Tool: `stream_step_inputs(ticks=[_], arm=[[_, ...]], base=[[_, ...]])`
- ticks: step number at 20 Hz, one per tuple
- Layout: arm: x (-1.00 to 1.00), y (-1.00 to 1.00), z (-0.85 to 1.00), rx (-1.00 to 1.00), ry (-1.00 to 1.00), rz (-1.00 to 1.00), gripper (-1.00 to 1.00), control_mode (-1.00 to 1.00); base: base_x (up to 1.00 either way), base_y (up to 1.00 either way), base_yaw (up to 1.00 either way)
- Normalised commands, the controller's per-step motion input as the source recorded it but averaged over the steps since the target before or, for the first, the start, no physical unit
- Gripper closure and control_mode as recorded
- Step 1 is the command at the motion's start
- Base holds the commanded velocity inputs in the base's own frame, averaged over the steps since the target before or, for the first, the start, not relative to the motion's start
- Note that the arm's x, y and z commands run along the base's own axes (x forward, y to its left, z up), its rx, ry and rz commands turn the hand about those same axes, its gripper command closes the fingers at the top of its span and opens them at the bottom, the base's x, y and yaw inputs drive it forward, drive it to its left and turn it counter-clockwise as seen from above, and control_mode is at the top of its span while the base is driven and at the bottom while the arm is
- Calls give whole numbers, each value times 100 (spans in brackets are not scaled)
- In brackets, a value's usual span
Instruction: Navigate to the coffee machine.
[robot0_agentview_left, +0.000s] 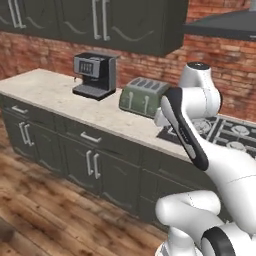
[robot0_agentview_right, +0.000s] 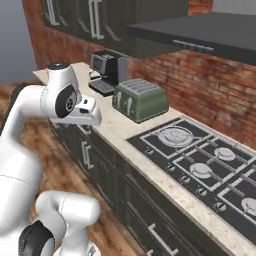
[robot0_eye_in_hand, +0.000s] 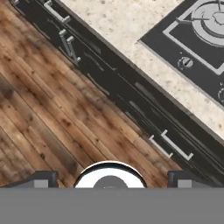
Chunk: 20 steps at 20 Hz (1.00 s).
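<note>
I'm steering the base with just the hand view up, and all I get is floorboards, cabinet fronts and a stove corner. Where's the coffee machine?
Observer: The coffee machine stands on the counter against the brick wall, under the upper cabinets.
Operator: Anything between it and the stove?
Observer: A grey-green toaster sits between the machine and the stove.
Operator: Gripper state?
Observer: The gripper is open over the floor, fingertips wide apart.

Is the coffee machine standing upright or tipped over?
Upright: the coffee machine sits flat on its drip tray on the counter, front panel vertical.
</note>
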Motion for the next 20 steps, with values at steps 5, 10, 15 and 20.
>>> stream_step_inputs(ticks=[5, 10, 15, 20], arm=[[0, 0, 0, 0, 0, 0, -100, 100], [0, 0, 0, 0, 0, 0, -100, 100], [0, 0, 0, 0, 0, 0, -100, 100], [0, 0, 0, 0, 0, 0, -100, 100]], base=[[37, 100, -49], [33, 100, -50], [21, 100, -45], [3, 100, -40]])
